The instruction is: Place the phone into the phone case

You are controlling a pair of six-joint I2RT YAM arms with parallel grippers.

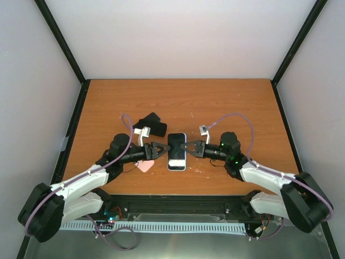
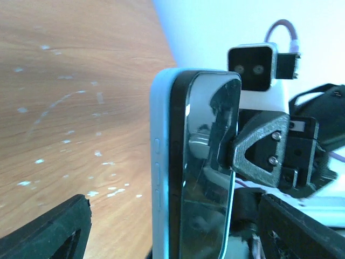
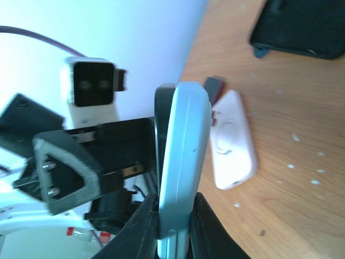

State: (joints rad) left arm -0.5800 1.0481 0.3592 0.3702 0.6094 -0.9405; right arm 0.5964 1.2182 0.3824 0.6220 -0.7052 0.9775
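Note:
The phone (image 1: 177,151) faces screen up at the middle of the table, between both grippers. A light blue phone case (image 2: 161,162) wraps only part of its edge, and the phone's left side still stands out of that rim. My right gripper (image 3: 175,226) is shut on the phone's right edge, with one finger on the case back (image 3: 186,151) and the other on the screen side. My left gripper (image 2: 178,232) is open around the phone's left edge, its fingers (image 2: 48,232) standing well apart from it. In the top view the left gripper (image 1: 161,150) and the right gripper (image 1: 186,147) face each other.
A black flat pouch-like object (image 1: 151,125) lies just behind the left gripper, also in the right wrist view (image 3: 296,27). A small pink-white item (image 1: 144,165) rests on the wood under the left arm. Black frame posts border the table.

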